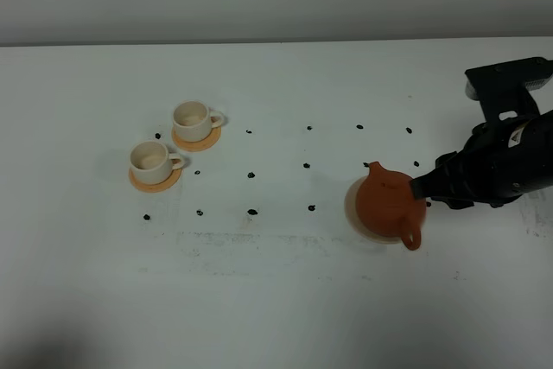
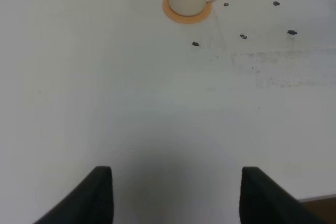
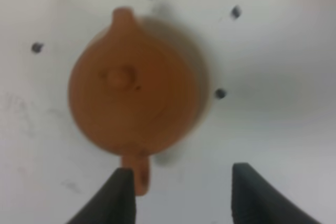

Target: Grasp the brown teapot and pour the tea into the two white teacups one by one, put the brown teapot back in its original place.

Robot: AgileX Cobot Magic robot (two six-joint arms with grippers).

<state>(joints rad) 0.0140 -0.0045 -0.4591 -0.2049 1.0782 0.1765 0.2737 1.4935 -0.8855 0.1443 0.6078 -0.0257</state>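
My black right arm [image 1: 505,166] reaches in low, and my right gripper [image 3: 181,195] is partly open at the handle side of the round terracotta clay teapot [image 1: 386,202], one dark fingertip [image 3: 125,190] just beside the handle, clasping nothing. My left gripper [image 2: 176,198] hangs well apart from that teapot, its two dark fingers [image 2: 100,195] parted around nothing.

Bright even light, right wrist view blurred

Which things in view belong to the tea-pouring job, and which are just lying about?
Job: brown teapot; pale disc under it; far white teacup; near white teacup; their orange coasters; right claw, open beside the teapot's handle.
Lying about: black dots on the table; faint scuffs.
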